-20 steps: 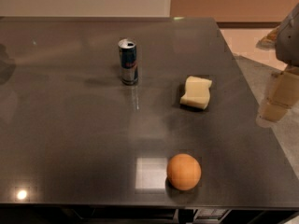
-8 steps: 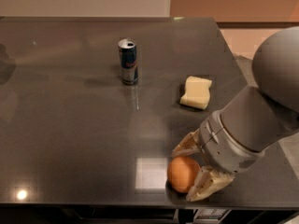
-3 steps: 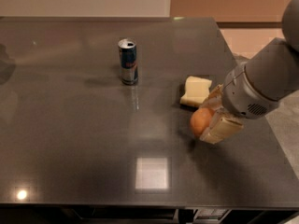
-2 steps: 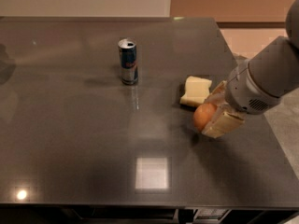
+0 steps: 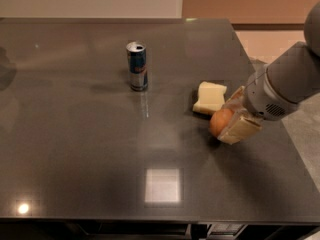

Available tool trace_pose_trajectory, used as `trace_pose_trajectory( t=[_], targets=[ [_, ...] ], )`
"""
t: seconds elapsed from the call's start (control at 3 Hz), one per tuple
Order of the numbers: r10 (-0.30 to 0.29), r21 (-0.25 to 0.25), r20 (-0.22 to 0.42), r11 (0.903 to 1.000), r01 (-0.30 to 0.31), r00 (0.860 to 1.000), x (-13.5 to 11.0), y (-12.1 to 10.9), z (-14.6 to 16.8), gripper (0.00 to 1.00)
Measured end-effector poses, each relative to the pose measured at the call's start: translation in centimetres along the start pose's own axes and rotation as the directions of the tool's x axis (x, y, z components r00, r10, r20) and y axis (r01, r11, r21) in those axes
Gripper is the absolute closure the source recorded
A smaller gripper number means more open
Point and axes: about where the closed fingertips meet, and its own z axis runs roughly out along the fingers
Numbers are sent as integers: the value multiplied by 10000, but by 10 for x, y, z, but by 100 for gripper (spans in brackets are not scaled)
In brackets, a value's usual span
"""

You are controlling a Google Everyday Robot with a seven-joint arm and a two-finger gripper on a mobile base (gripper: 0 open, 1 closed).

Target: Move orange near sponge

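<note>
The orange is a round orange fruit low over the dark table, just to the front right of the sponge, a pale yellow foam block lying flat. My gripper comes in from the right on a thick grey arm and is opening around the orange, one beige finger in front of it and the other behind. The orange sits very near the sponge; whether it touches the table I cannot tell.
A blue and silver drink can stands upright left of the sponge, mid-table. The table's right edge runs under my arm and the front edge lies below. A bright light reflection shows on the front of the table.
My gripper carried the orange from the table's front edge up to beside the sponge. Over the last second it edged slightly further right and down. The sponge and can have not moved.
</note>
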Motion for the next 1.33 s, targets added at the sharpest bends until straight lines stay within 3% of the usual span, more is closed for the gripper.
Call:
trace_pose_trajectory(
  t=[0.67,1.0,1.33],
  targets=[
    [200,-173,87,9997,-198,9998,7,-5,10,12],
    [176,-183,82,9997,-175,9998,6,-4,10,0],
    [176,-184,82,9997,-174,9998,6,-4,10,0]
  ],
)
